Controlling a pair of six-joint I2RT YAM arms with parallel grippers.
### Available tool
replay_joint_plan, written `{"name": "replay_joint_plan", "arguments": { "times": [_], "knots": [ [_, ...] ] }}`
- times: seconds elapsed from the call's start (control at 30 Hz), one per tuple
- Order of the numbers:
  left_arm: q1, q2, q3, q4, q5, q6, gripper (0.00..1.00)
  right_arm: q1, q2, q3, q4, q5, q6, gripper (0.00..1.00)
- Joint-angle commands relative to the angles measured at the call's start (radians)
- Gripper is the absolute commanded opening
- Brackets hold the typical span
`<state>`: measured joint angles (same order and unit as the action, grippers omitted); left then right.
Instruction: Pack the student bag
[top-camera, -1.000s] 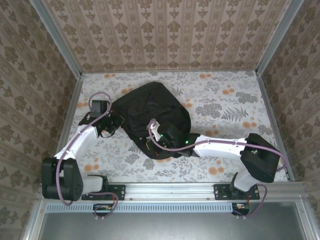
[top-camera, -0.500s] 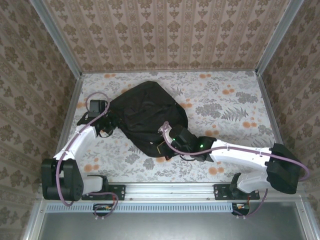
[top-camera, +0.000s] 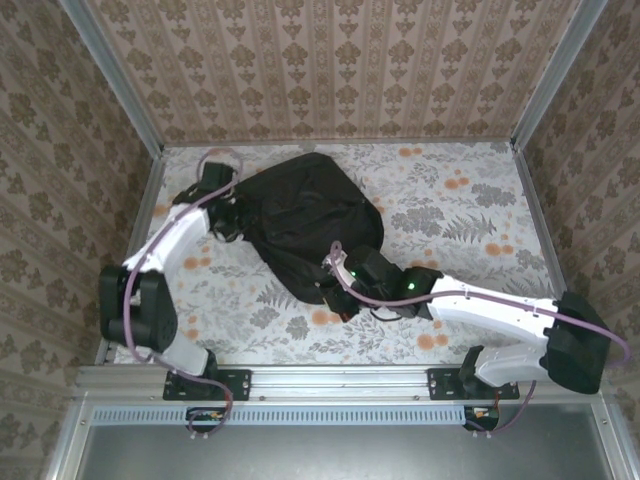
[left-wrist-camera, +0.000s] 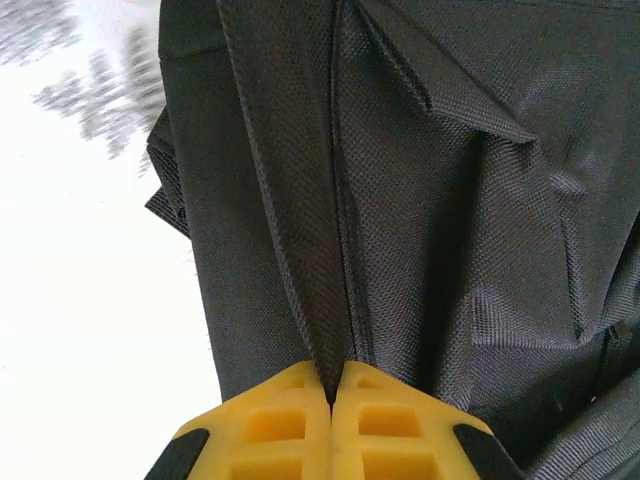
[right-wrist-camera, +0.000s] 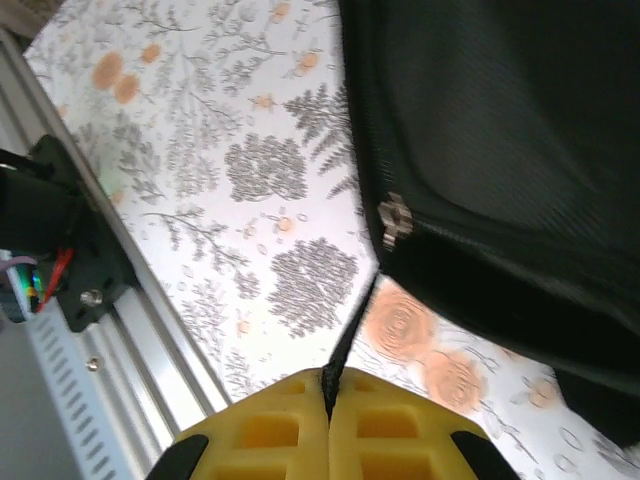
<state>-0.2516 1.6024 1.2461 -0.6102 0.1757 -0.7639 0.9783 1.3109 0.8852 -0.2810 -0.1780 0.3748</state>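
The student bag (top-camera: 305, 215) is held partly up off the table (top-camera: 470, 220) by both grippers, left of centre and toward the far side. Its long axis runs from the rounded far end to a narrower near end that leans a little right.

The left gripper (top-camera: 232, 212) sits against the bag's left flank, toward the far end. In the left wrist view its yellow fingers (left-wrist-camera: 270, 430) are pressed together on a raised ridge of fabric (left-wrist-camera: 315, 250) that runs straight away from them, so the bag's body lies ahead of those fingers and to their right.

The right gripper (top-camera: 338, 272) is at the bag's near right corner. In the right wrist view it is clamped on a thin black strap (right-wrist-camera: 352, 325) that leads up to the bag's edge, just below a small metal zip slider (right-wrist-camera: 395, 220) (whether the strap is the slider's pull tab cannot be told). From those fingers the bag lies up and to the right, with bare table on the other side.

So the two grips stand at opposite ends of the long axis, left flank against near corner. The right arm is judged the one placed to work the zip, with the left holding the cloth taut against that pull. No opening into the bag is visible yet.
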Motion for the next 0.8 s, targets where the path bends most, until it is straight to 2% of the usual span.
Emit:
{"name": "replay_joint_plan", "arguments": {
  "times": [0.0, 0.03, 0.1, 0.13, 0.2, 0.3, 0.4, 0.6, 0.7, 0.77],
  "knots": [
    [-0.049, 0.117, 0.166, -0.046, 0.016, 0.123, 0.04, 0.025, 0.07, 0.113, -0.037, -0.13, 0.042, 0.0],
    [-0.054, 0.141, 0.207, -0.057, 0.014, 0.128, 0.08, 0.029, 0.105, 0.139, -0.035, -0.13, 0.051, 0.0],
    [-0.044, 0.166, 0.267, -0.091, 0.002, 0.121, 0.33, 0.033, 0.158, 0.199, -0.021, -0.13, 0.082, 0.0],
    [-0.036, 0.16, 0.281, -0.102, -0.002, 0.114, 0.42, 0.033, 0.177, 0.224, -0.012, -0.123, 0.101, 0.0],
    [-0.015, 0.11, 0.269, -0.113, -0.012, 0.101, 0.51, 0.031, 0.221, 0.278, -0.013, -0.1, 0.134, 0.0],
    [0.023, 0.001, 0.183, -0.122, 0.006, 0.065, 0.52, 0.03, 0.26, 0.322, -0.002, -0.082, 0.171, 0.0],
    [0.02, -0.122, 0.065, -0.125, 0.062, 0.017, 0.52, 0.025, 0.27, 0.314, 0.029, -0.088, 0.195, 0.0],
    [-0.07, -0.271, -0.11, -0.161, 0.112, -0.121, 0.48, 0.022, 0.236, 0.237, 0.115, -0.113, 0.228, 0.0],
    [-0.111, -0.283, -0.149, -0.146, 0.127, -0.17, 0.46, 0.021, 0.223, 0.2, 0.156, -0.118, 0.25, 0.0],
    [-0.141, -0.273, -0.141, -0.16, 0.097, -0.174, 0.45, 0.021, 0.218, 0.18, 0.181, -0.122, 0.262, 0.0]
  ]
}}
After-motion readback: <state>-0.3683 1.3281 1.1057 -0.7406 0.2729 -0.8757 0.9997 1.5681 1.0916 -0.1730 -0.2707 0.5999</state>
